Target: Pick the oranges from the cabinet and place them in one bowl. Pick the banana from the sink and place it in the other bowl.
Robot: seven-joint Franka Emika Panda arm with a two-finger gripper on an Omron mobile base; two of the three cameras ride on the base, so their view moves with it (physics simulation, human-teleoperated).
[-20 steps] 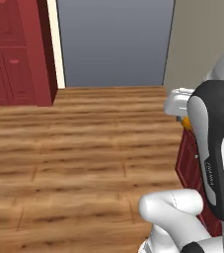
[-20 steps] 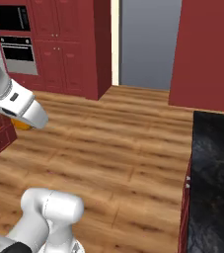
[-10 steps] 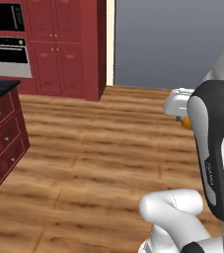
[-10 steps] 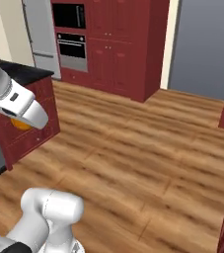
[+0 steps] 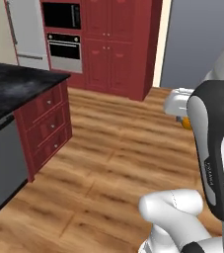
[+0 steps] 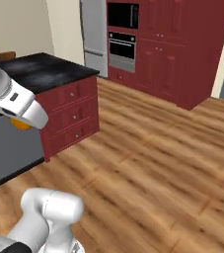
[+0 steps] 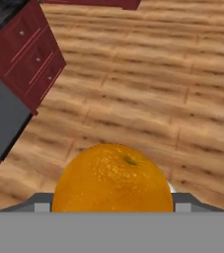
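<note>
bright dimpled orange (image 7: 112, 178), dark red drawers (image 5: 48, 123), black speckled counter (image 6: 44, 71)

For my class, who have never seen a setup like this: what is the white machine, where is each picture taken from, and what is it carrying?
These are rendered pictures of a simulated kitchen. The white machine is a robot arm on a base that can drive. Two cameras ride on that base, behind the arm to its left and right. The third sits on its hand, looking along the jaws. The jaws are shut on an orange, also seen as a speck of orange from the base. Around it: wooden floor, a black counter over red drawers, and an oven.
</note>
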